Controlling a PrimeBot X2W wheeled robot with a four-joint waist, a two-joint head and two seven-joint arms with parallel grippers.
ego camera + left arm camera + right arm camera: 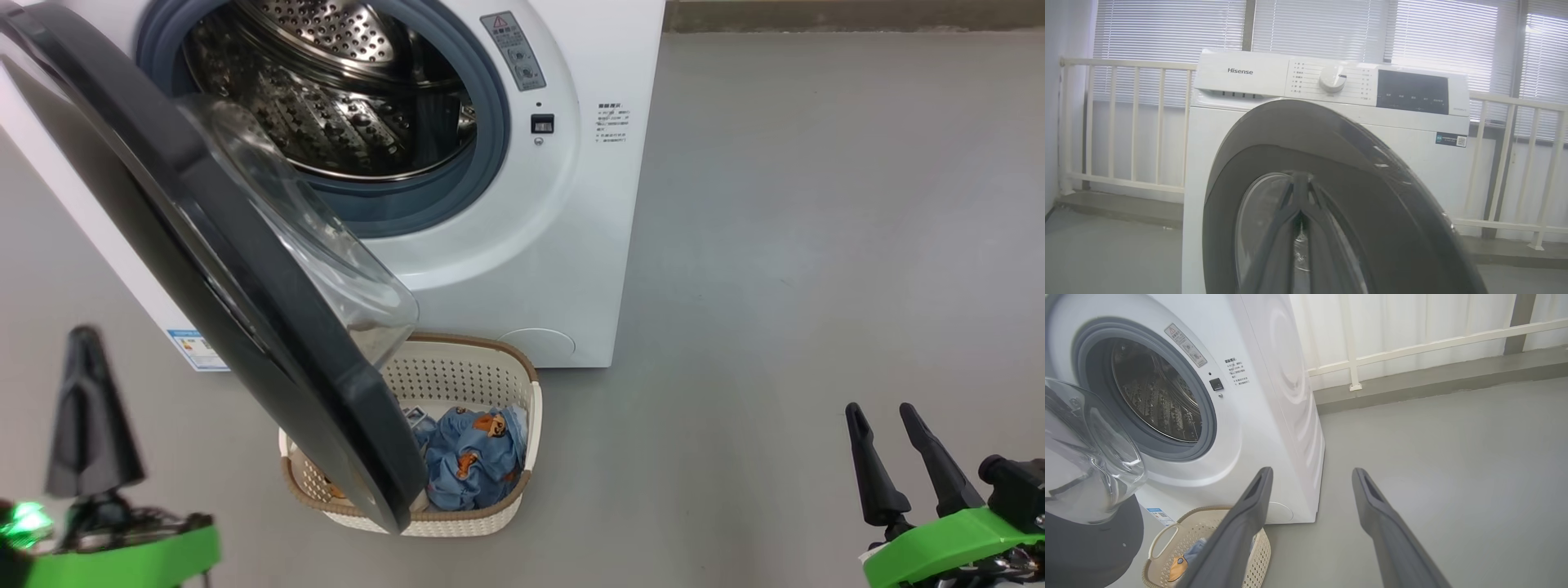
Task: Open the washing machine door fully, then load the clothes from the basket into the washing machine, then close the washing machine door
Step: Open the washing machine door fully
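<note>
- We are seeing the washing machine taking up 12 o'clock of the head view, with its steel drum lying bare inside the grey-blue seal.
- The washing machine door is standing open, running from 10 o'clock down to 6 o'clock of that view, with its glass bowl facing the drum.
- The basket is sitting on the grey floor at 6 o'clock of the machine, just in front of it. The door's lower edge is hiding part of it.
- The clothes are lying bunched inside the basket, toward its 3 o'clock side.
- The left gripper is hanging at 8 o'clock with its fingers pressed together, gripping nothing and close to the door. In its wrist view it is pointing at the door's outer face.
- The right gripper is hanging at 4 o'clock with its fingers spread wide, holding nothing. It is over bare floor, well apart from the basket.
</note>
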